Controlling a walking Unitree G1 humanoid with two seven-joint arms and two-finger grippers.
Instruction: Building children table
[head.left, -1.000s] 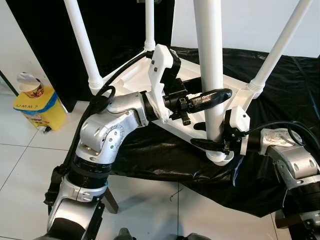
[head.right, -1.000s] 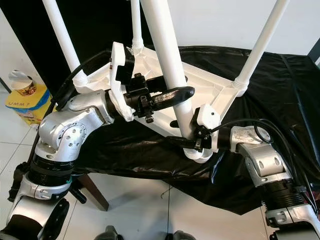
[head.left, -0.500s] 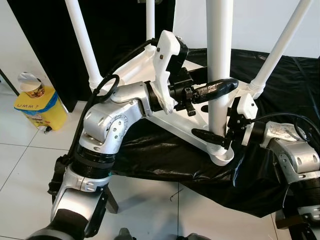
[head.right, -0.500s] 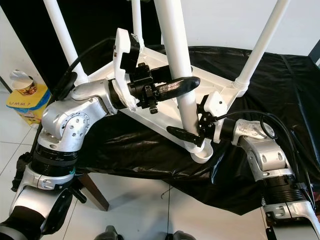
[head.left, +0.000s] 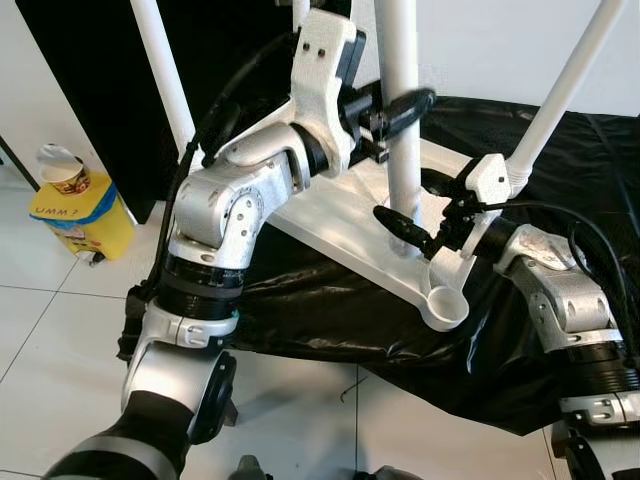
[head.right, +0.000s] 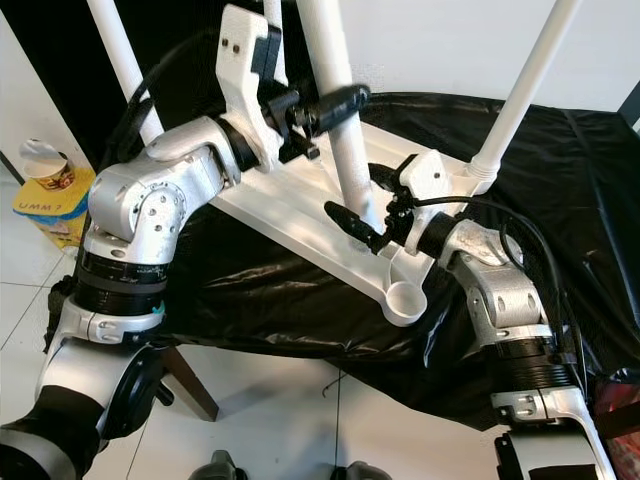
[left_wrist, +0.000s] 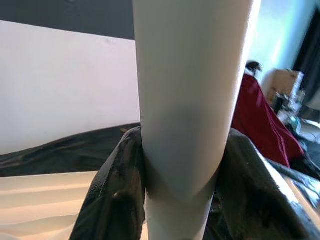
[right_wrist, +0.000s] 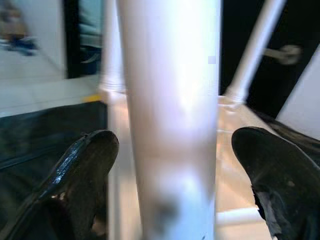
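I see the white table leg (head.left: 400, 130) standing near-upright over the upturned white tabletop (head.left: 330, 215), which lies on a black cloth (head.left: 560, 150) spread over a low surface. The leg's lower end sits beside the empty round corner socket (head.left: 446, 308) nearest me, not in it. Three other legs (head.left: 565, 85) stand fitted at the other corners.

My left gripper (head.left: 400, 103) is clamped around the leg high up; in the left wrist view both black fingers (left_wrist: 112, 195) press against the white tube (left_wrist: 187, 100) from either side, with no gap I can make out. My right gripper (head.left: 420, 215) sits low on the same leg, just above the tabletop. In the right wrist view its fingers (right_wrist: 80, 170) are spread wide on either side of the tube (right_wrist: 170, 115), with clear space between each pad and the surface, so it brackets the leg without squeezing it.

On the tiled floor (head.left: 60, 330) to my left, a yellow bin (head.left: 80, 215) stands with a paper cup (head.left: 60, 170) on top, against a black backdrop.
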